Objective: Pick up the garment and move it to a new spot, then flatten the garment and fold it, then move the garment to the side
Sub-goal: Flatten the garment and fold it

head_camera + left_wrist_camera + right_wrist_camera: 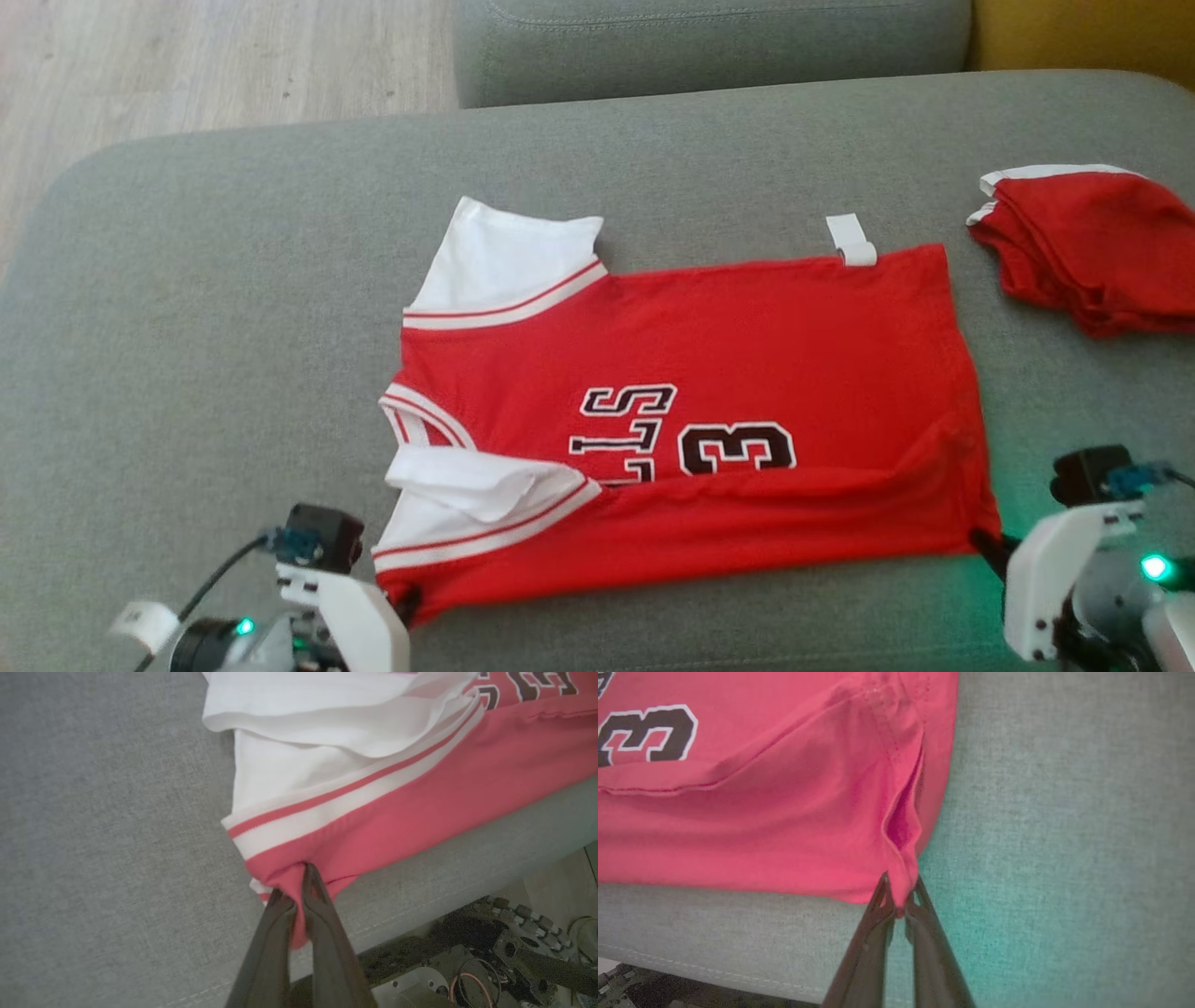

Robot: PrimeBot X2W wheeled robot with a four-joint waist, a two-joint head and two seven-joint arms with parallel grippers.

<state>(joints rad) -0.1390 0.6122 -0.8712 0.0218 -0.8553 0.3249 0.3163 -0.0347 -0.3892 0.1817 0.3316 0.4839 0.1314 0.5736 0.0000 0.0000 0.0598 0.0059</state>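
Now left hand (293, 884), right hand (901, 881) tight on garment (728, 345) corners.

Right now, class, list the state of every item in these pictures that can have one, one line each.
red jersey: spread on the grey cushion, near edge doubled over, both near corners pinched.
left end effector: shut on the red jersey's sleeve-side corner.
right end effector: shut on the red jersey's hem corner.
second red garment: folded, lying apart at the right.
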